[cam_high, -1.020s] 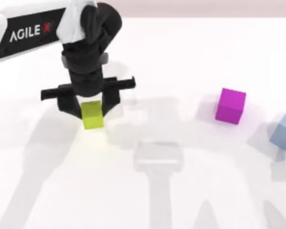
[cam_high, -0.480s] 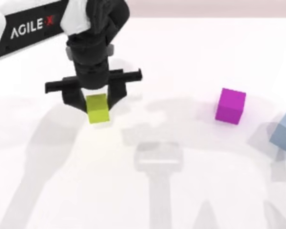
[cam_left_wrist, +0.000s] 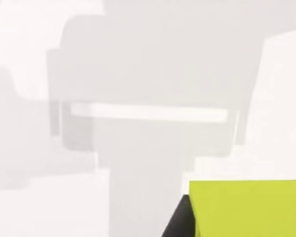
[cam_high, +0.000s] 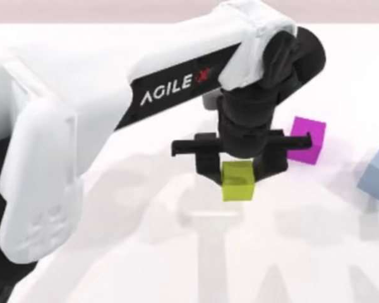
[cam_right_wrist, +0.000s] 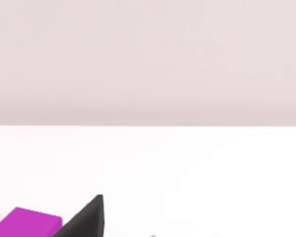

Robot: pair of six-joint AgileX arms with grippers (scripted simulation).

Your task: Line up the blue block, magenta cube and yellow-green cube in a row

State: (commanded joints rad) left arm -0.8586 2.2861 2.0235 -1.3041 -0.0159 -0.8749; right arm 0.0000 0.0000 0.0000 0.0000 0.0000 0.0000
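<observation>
One block moved: small lime yellow-green plain cube (cam_high: 237,180), clamped in left gripper (cam_high: 239,173), carried rightward from the left.
Neighbour: vivid magenta plain cube (cam_high: 307,139), now near.
Meaning: row probably starting here.

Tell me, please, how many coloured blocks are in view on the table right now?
3. The yellow-green cube is near the table's middle, clamped in the left gripper. The magenta cube sits just to its right. The blue block is cut off at the right edge.
</observation>
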